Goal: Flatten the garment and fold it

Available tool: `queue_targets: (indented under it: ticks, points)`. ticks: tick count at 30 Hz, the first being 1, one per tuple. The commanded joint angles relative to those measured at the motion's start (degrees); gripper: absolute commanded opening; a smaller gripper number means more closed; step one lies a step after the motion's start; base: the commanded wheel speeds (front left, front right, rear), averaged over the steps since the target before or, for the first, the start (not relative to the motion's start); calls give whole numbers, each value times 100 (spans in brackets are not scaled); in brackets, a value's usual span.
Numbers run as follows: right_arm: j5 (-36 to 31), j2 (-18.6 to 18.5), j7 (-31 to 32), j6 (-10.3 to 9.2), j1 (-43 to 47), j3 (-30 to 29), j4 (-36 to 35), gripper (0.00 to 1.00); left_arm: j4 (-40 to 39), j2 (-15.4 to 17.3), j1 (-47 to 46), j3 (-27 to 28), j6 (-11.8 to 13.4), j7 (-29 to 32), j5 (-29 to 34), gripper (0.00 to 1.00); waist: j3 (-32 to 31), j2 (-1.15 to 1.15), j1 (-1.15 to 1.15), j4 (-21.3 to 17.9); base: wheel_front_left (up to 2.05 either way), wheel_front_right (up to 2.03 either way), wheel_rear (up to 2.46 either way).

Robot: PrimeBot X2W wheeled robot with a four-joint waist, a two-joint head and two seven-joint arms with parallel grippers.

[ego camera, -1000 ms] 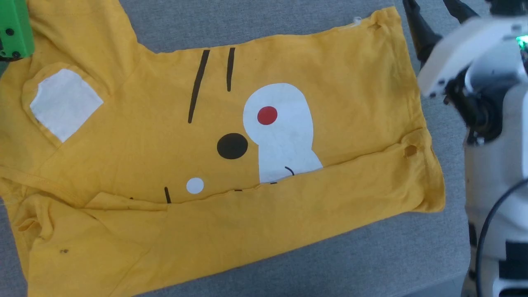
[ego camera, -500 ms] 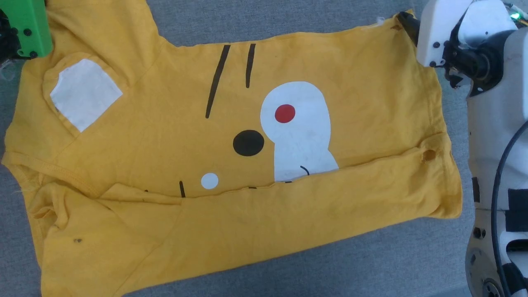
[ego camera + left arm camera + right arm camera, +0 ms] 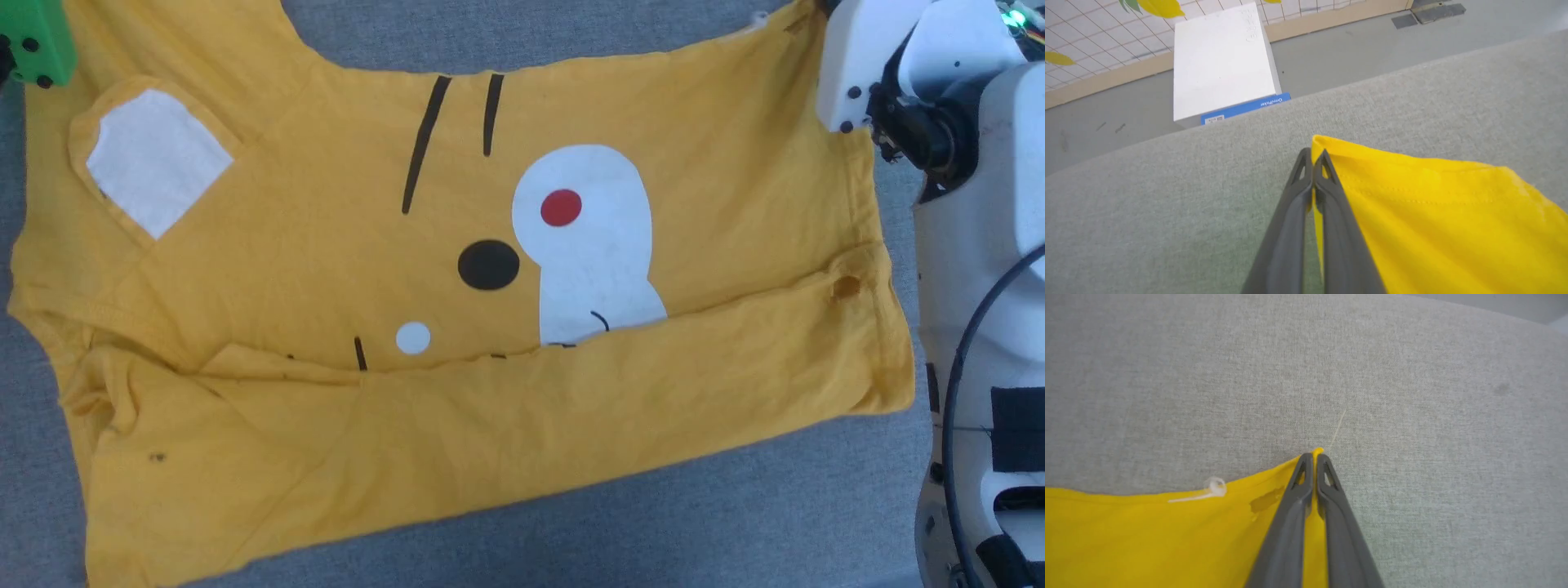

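Nearest the robot, a bare strip of the grey upholstered surface (image 3: pixel 735 506) lies open along the near edge of the garment (image 3: pixel 522 433), widest toward the lower right of the head view. The mustard-yellow T-shirt lies spread across most of that view. Its long axis runs left to right, with the neckline seam (image 3: pixel 82 314) toward the robot's left and the stitched hem (image 3: pixel 886 327) toward its right. The near side is folded up and over itself, and this flap (image 3: pixel 571 408) covers the lower edge of the white muzzle (image 3: pixel 592 237). Above the fold the printed face lies sideways: red spot (image 3: pixel 561 207), black dot (image 3: pixel 488 265), two black stripes (image 3: pixel 424 143) and a white ear patch (image 3: pixel 155 159) at the left. The white right arm (image 3: pixel 971 269) stands along the hem side, just beside the cloth.

At the far right corner, the right gripper (image 3: pixel 1314 457) has its dark fingers pressed together on the hem corner, with a white thread loop (image 3: pixel 1214 488) nearby on the edge. At the far left corner, the left gripper (image 3: pixel 1312 157) pinches a yellow corner in the same way, jaws closed on the cloth. A green bracket (image 3: pixel 33 37) marks that arm in the head view.

Beyond both corners the grey surface lies bare up to its rounded far edge. Past that edge are the floor (image 3: pixel 1351 53) and a white box (image 3: pixel 1220 61) with a blue strip.
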Motion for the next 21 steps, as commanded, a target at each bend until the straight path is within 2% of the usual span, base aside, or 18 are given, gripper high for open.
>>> queue_targets:
  ticks: [1,8,15,21]
  points:
    - [-39,-2,-192,-10,98,-41,-13,0,75,3,-101,40,-18,-235,130,0,-54,0,0,43,0,0,0]
    - [47,-2,-1264,-10,519,-209,56,0,321,-178,326,251,3,-1417,65,0,-419,0,0,219,0,0,0]
    - [319,-104,-2104,-10,1140,104,-111,0,-44,-135,1489,360,-51,-1881,-360,0,-1036,0,0,466,0,0,0]
    - [572,-350,-2406,-10,1886,187,-501,0,-759,-77,2702,433,42,-2152,-762,0,-1569,0,0,713,0,0,0]
